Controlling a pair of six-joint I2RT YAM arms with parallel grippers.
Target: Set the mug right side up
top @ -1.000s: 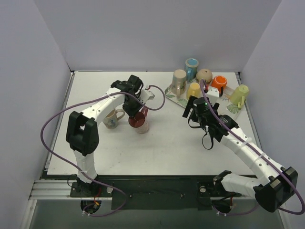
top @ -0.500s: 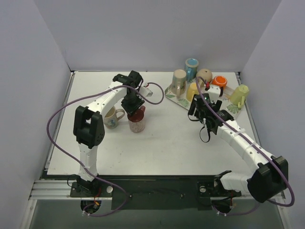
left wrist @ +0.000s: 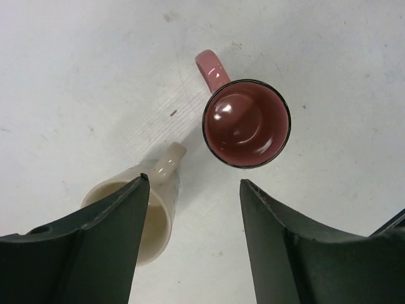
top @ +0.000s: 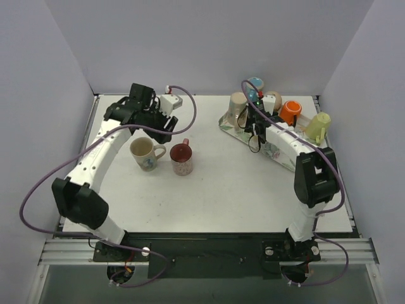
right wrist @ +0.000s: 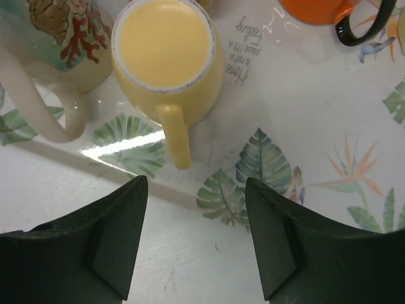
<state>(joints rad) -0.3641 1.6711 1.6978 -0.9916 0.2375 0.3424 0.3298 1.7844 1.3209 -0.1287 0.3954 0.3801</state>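
Observation:
A dark red mug [left wrist: 247,123] stands upright on the white table, mouth up, handle toward the far side; it also shows in the top view as the red mug [top: 182,156]. My left gripper [left wrist: 193,183] hangs open above and apart from it, holding nothing; in the top view the left gripper [top: 160,122] is back-left of the mug. My right gripper [right wrist: 196,180] is open over the tray edge, just short of the handle of a yellow mug [right wrist: 166,47] that sits with its flat base up.
A cream mug [left wrist: 130,209] stands upright next to the red one. The leaf-print tray [right wrist: 304,139] holds a seashell mug [right wrist: 57,38], an orange mug [right wrist: 316,7], and further back a blue mug [top: 254,84], and at the right end a green mug [top: 318,125].
The left gripper opened, let go of the red mug and pulled away to the back left. The right arm swung out to the tray, its jaws narrowing somewhat.

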